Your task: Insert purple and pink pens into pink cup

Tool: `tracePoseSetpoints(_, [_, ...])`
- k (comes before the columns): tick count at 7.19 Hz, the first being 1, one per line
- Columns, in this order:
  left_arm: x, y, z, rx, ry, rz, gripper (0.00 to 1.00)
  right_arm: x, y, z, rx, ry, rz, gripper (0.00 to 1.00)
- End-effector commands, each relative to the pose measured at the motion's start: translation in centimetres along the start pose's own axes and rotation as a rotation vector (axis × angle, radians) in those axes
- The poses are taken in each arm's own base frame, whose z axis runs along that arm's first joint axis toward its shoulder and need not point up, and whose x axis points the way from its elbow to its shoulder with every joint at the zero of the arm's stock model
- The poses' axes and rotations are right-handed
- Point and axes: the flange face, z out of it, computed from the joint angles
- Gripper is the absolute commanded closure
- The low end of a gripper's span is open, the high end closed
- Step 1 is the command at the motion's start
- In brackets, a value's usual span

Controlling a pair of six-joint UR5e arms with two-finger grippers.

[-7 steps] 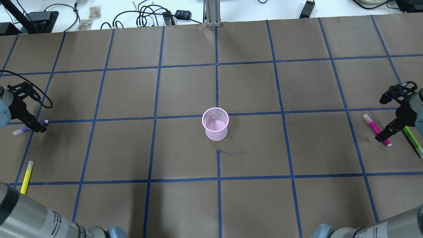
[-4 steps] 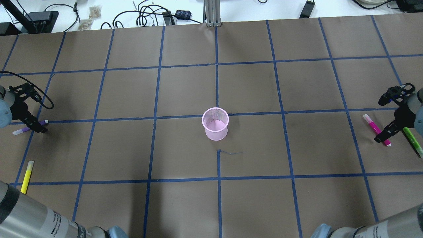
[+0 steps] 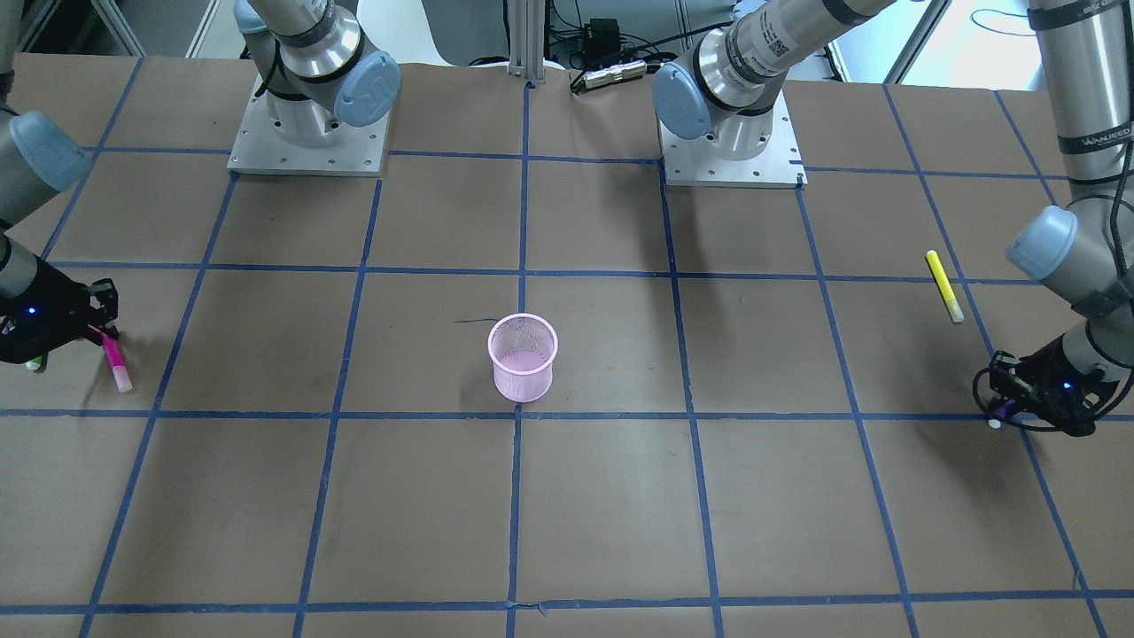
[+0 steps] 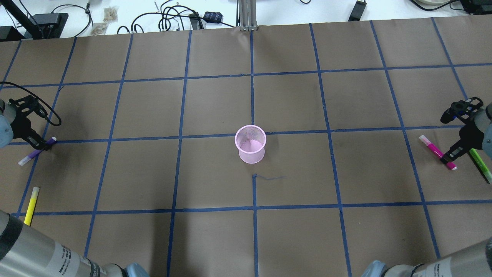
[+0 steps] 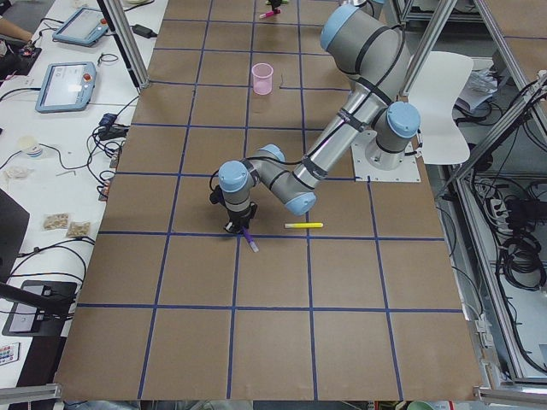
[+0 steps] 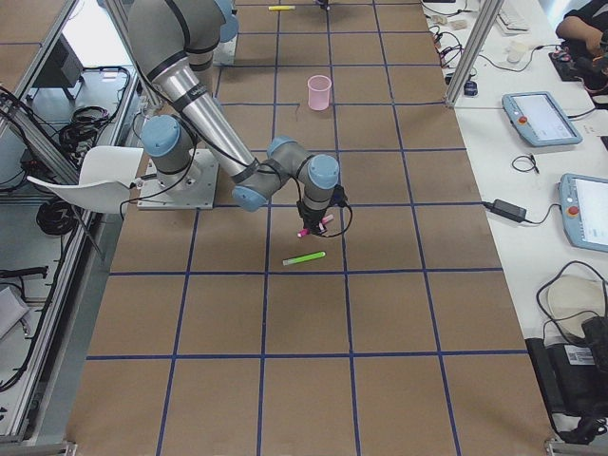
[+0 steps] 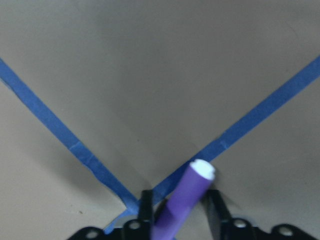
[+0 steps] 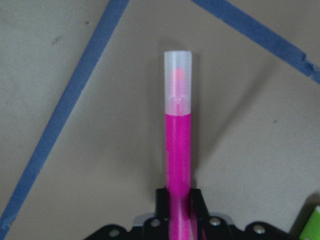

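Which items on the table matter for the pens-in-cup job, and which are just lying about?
For the job:
pink cup
purple pen
pink pen

Lying about:
yellow pen
green pen

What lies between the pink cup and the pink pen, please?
Only bare brown paper crossed by blue tape lines separates the pink cup and pink pen; the overhead view shows it.
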Motion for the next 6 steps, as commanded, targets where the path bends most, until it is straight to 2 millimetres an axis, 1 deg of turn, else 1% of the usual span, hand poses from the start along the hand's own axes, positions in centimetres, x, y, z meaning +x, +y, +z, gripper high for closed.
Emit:
tracePoseSetpoints(1, [0.0, -0.1, -1.2, 0.001, -0.021, -0.01, 1.0, 0.4, 0.5, -1.5, -0.035, 0.04, 0.002, 1.0])
tracePoseSetpoints(2, [0.6, -1.2, -2.6, -0.001, -0.031, 0.006, 1.0, -0.1, 0.8, -4.1, -0.042, 0.067, 0.005, 1.0])
tracePoseSetpoints(3, [1.6, -3.0, -4.2, 0.0, -0.043, 0.022, 1.0, -1.0, 0.5, -7.5, -0.041, 0.075, -0.002, 1.0])
tracePoseSetpoints(4, [2.7, -4.1, -6.2, 0.003, -0.043, 0.022, 1.0, -2.0, -0.8, -10.0, -0.04, 0.076, -0.036, 1.0])
tracePoseSetpoints(5, [3.8, -5.1, -8.0, 0.015, -0.036, 0.011, 1.0, -3.8, -4.0, -12.3, -0.064, 0.109, -0.111, 1.0])
tracePoseSetpoints(6, [5.4, -6.1, -9.3, 0.022, -0.015, -0.003, 1.0, -6.4, -7.5, -14.5, -0.108, 0.112, -0.205, 1.0])
